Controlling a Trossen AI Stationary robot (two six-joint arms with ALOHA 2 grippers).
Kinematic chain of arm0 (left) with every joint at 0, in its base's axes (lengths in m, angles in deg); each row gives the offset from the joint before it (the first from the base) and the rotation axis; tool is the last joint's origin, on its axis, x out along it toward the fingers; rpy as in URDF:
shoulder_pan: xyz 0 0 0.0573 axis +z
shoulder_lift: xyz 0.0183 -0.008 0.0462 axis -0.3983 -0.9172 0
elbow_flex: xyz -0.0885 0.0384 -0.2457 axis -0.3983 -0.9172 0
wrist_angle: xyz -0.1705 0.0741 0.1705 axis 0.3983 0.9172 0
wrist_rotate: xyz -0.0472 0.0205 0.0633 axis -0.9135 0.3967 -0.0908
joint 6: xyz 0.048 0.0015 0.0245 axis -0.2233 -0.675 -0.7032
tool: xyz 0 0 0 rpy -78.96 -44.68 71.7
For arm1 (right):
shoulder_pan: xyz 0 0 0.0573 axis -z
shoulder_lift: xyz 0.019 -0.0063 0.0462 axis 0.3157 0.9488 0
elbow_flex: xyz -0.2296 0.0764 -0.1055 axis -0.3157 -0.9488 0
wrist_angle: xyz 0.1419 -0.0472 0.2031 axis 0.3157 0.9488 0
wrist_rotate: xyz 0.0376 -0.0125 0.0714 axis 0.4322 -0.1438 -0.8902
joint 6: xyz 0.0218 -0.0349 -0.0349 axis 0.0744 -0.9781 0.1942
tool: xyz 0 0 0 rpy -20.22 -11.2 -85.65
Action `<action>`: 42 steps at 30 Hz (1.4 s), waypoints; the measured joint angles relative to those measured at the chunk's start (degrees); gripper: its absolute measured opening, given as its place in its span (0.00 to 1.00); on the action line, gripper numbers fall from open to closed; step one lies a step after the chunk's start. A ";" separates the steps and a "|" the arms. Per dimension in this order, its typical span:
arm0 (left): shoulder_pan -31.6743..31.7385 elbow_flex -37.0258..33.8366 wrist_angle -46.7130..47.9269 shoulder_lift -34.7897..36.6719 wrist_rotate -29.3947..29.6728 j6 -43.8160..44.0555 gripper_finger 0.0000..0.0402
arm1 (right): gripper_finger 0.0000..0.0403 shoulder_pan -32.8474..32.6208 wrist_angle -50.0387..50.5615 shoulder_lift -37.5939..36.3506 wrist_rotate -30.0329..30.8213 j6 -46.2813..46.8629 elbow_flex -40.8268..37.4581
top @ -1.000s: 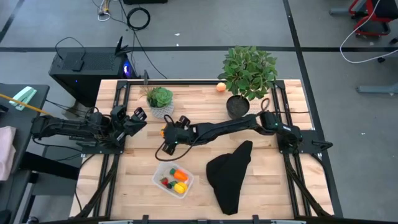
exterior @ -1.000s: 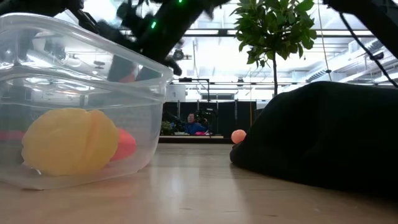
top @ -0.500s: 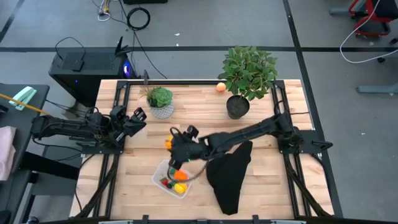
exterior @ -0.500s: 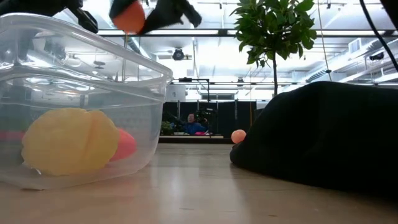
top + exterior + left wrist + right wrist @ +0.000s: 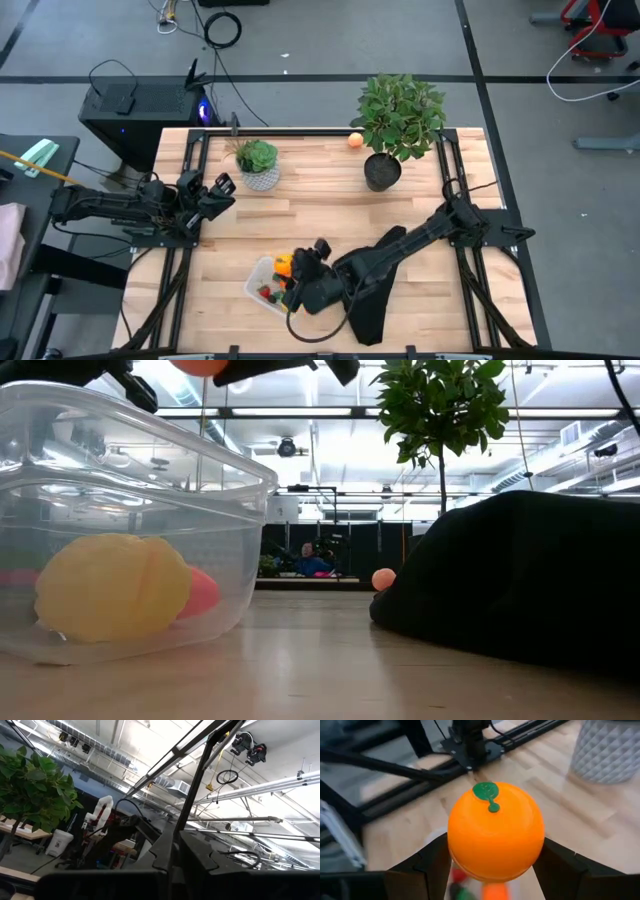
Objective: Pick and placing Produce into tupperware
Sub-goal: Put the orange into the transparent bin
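Note:
My right gripper (image 5: pixel 289 268) hangs over the clear tupperware (image 5: pixel 256 281), shut on an orange toy fruit (image 5: pixel 495 835) with a green stem. In the low view the tupperware (image 5: pixel 130 490) rests on its flat bottom, with a yellow piece (image 5: pixel 110 586) and a red one (image 5: pixel 203 592) inside. Only the held orange's underside (image 5: pixel 200 365) shows there, at the top edge. A peach ball (image 5: pixel 355 140) lies on the table at the far side, by the big plant. My left gripper (image 5: pixel 216 190) stays shut at the left edge. My right gripper pinches the orange by two opposite sides (image 5: pixel 456 845) between its two fingers (image 5: pixel 431 867). The fingers slant down from the table's right side. The orange is lifted clear, above the tupperware, with its green stem (image 5: pixel 487 792) turned toward the wrist camera.
A black cloth (image 5: pixel 372 295) lies in a heap just right of the tupperware, under my right arm. A small potted plant (image 5: pixel 257 160) and a large one (image 5: pixel 400 115) stand at the far side. Bare wood lies between them and the tupperware.
My right gripper has carried the orange from the table's middle, near the small plant, toward the near edge. It now hangs over the tupperware. It has risen a little and rolled at the wrist. It has stayed shut on the orange throughout.

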 joint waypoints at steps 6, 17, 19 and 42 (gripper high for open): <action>0.01 0.00 0.00 0.00 -0.02 0.02 0.11 | 0.61 -1.23 -9.21 0.00 0.90 1.80 -4.83; 0.01 0.00 0.02 -0.02 -2.08 0.13 0.09 | 0.61 -0.13 -16.87 3.70 -3.98 -0.82 -5.48; 0.01 0.00 0.18 0.04 -2.41 0.15 0.10 | 0.61 0.00 -17.88 4.60 -4.31 0.59 -5.44; 0.01 0.00 0.36 0.00 -2.93 -0.92 0.11 | 0.61 4.06 -22.32 8.29 -17.07 5.53 -5.36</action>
